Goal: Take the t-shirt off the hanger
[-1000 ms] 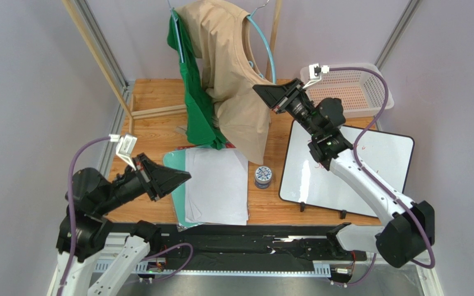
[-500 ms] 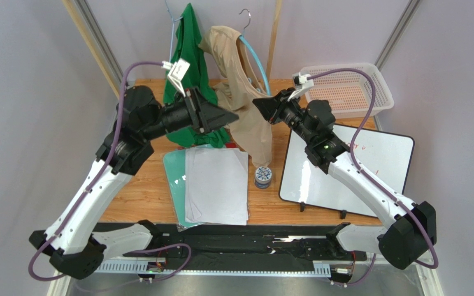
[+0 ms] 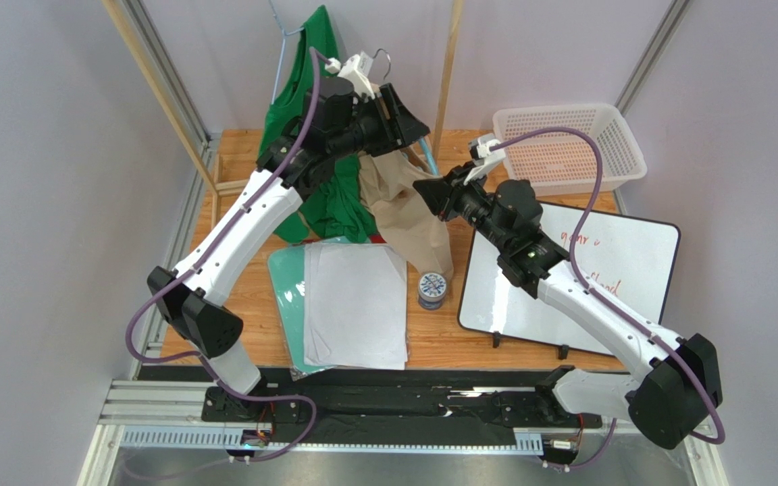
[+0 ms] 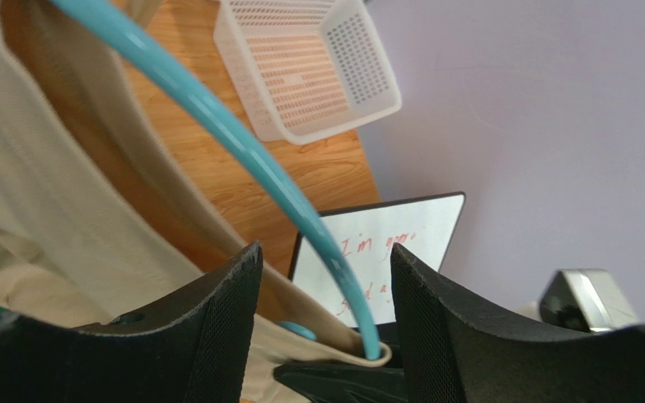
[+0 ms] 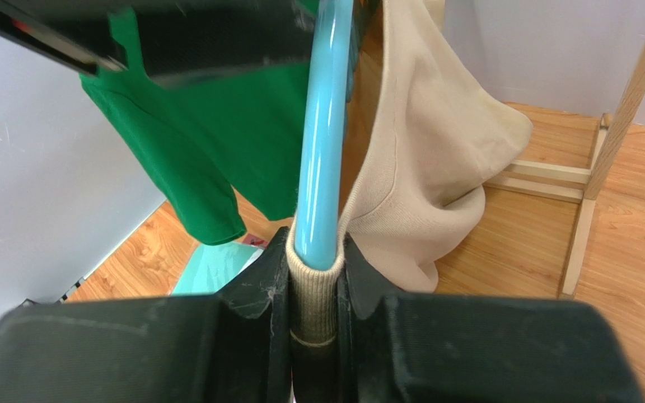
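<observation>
Wooden table (image 3: 444, 334), pale walls (image 3: 48, 203): beige t-shirt (image 3: 403, 213) droops from blue hanger (image 4: 242, 151) above the far edge.
To steady both, the right gripper (image 5: 313, 260) pinches hanger end and fabric; the left gripper (image 4: 322, 277), fingers wide, straddles the bar, likely to grasp.

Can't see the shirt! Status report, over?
Right fingers shut on beige fabric t-shirt and curved blue hanger. Left fingers open astride hanger. Green fabric shirt alongside.

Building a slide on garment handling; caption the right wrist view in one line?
Right gripper pinching the beige t-shirt where it wraps the blue hanger, green shirt alongside.
</observation>
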Available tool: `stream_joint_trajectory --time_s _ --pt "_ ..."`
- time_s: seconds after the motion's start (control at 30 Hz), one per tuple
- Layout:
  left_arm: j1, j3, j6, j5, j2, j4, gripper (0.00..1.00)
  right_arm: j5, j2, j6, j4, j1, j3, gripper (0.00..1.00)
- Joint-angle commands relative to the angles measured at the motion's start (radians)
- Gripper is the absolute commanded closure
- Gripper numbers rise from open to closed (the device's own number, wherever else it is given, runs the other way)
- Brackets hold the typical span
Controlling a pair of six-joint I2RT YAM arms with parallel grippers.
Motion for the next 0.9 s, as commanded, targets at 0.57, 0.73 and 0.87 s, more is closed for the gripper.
stream_joint_trajectory --time_s 0.57,0.73,0.87 --pt "-0.001 -0.008 -0.117 -0.019 0.053 0.181 0.71 -0.069 -0.121 -0.139 0.074 0.005 -0.009 1.00" --pt "-0.002 0.009 -0.099 0.018 0.053 0.220 1.00 -0.079 -0.127 -0.116 0.035 0.006 -0.011 1.00" --pt "-0.002 -0.001 -0.102 0.039 0.038 0.227 1.00 -0.009 -0.136 -0.011 -0.095 0.006 0.018 0.95"
